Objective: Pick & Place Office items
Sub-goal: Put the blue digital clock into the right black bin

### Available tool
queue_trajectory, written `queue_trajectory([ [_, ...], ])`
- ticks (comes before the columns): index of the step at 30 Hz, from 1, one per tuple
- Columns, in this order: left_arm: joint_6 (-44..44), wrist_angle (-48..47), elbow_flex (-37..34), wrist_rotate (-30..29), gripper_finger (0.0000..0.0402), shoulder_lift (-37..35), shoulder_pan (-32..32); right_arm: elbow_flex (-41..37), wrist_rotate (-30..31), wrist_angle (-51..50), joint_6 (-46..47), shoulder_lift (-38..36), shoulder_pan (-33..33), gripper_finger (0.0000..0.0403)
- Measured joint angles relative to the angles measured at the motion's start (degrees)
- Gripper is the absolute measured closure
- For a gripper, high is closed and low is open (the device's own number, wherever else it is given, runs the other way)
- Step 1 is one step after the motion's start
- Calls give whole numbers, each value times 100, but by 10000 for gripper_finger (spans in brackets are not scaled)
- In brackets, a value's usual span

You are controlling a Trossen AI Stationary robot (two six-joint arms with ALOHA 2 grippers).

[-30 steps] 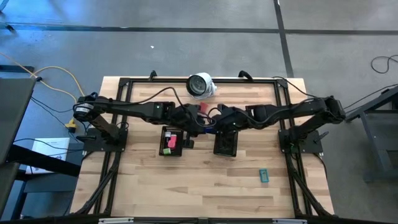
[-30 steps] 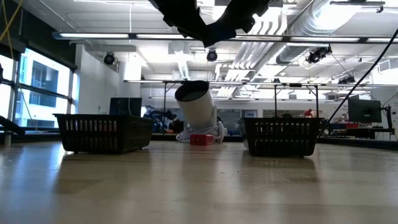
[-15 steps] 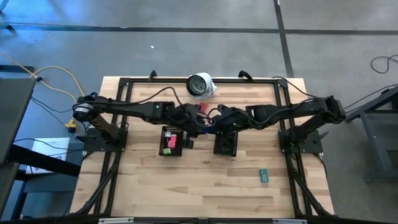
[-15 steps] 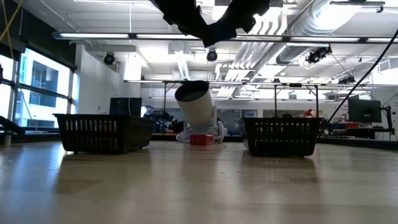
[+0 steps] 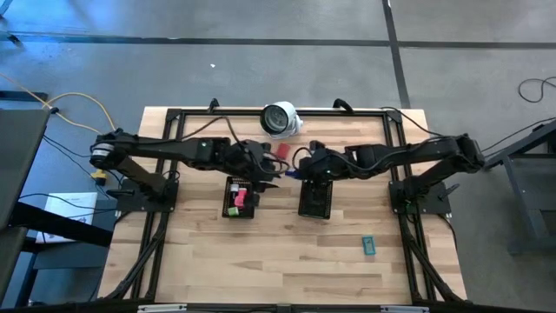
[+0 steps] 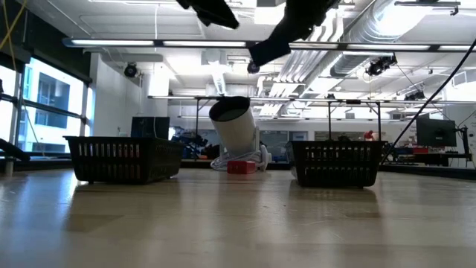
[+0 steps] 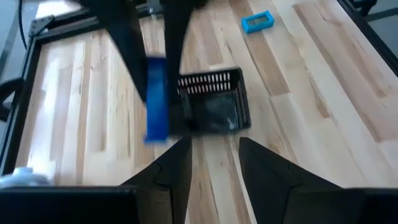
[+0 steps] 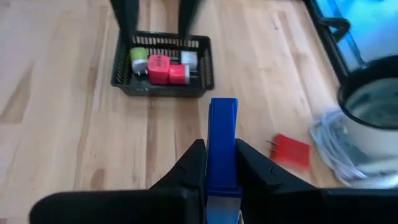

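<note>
Jaws of the right gripper (image 8: 219,163) pinch the blue piece (image 8: 222,143) lengthwise above the counter (image 5: 287,252), its tray (image 5: 314,199) lying directly at 6 o'clock, while the left gripper (image 7: 211,163), fingers spread and empty, hangs at 9 o'clock.

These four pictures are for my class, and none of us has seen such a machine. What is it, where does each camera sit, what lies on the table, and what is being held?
It is a robot with two dark arms at a wooden table. One camera looks straight down, one sits at tabletop height, and one rides on each wrist. The right gripper is shut on a blue piece. The left gripper is open and empty. On the table stand two black mesh trays: the left tray holds small coloured pieces, the right tray looks empty. A red piece, a teal piece and a white round object lie loose.
</note>
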Motion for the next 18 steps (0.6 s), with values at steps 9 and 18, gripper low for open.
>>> queue_trajectory([
  [9,-255,-841,-43,-32,274,-790,67,-242,471,-509,406,-843,178,359],
  [18,-553,-238,-1262,-44,277,-2026,68,-2049,943,723,977,-2459,639,359],
])
